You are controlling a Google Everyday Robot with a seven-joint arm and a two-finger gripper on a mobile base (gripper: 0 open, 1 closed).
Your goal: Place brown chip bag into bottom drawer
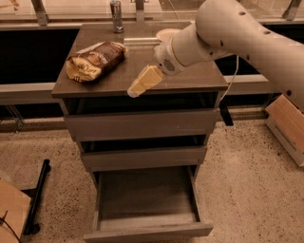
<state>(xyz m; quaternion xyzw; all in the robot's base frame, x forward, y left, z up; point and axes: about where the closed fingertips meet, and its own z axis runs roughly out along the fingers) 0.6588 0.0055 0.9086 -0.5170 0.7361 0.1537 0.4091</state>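
The brown chip bag (95, 60) lies on the left of the cabinet top (190, 78), dark brown with a tan-yellow end toward the left. My gripper (136, 88) hangs just above the front middle of the top, to the right of the bag and apart from it, holding nothing. The white arm (228, 33) reaches in from the upper right. The bottom drawer (142, 194) is pulled out below, with nothing in its shallow tray.
A metal can (116, 9) stands at the back of the top. A white bowl (166, 34) is partly hidden behind the arm. Two higher drawers (142, 124) are nearly closed. A cardboard box (287, 126) sits at the right, a black stand (37, 197) at the lower left.
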